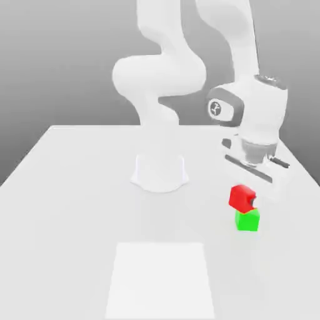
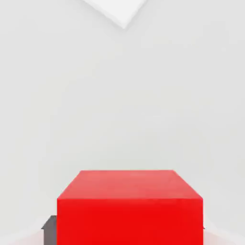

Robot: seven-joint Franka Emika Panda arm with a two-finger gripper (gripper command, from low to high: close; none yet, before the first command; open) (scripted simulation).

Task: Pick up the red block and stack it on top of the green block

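Observation:
The red block (image 1: 240, 196) hangs slightly tilted right above the green block (image 1: 247, 220), their edges meeting or nearly meeting; I cannot tell if they touch. My gripper (image 1: 245, 199) reaches down from the white hand and is shut on the red block, with a dark fingertip (image 1: 252, 201) showing at the cube's side. In the hand view the red block (image 2: 129, 210) sits between the fingers, a dark pad (image 2: 49, 228) pressed against one face. The red cube hides the green block in that view.
The arm's round white base (image 1: 159, 172) stands at the middle of the white table (image 1: 69, 187). A paler rectangular patch (image 1: 161, 278) lies on the table near the front edge. The blocks are toward the exterior view's right.

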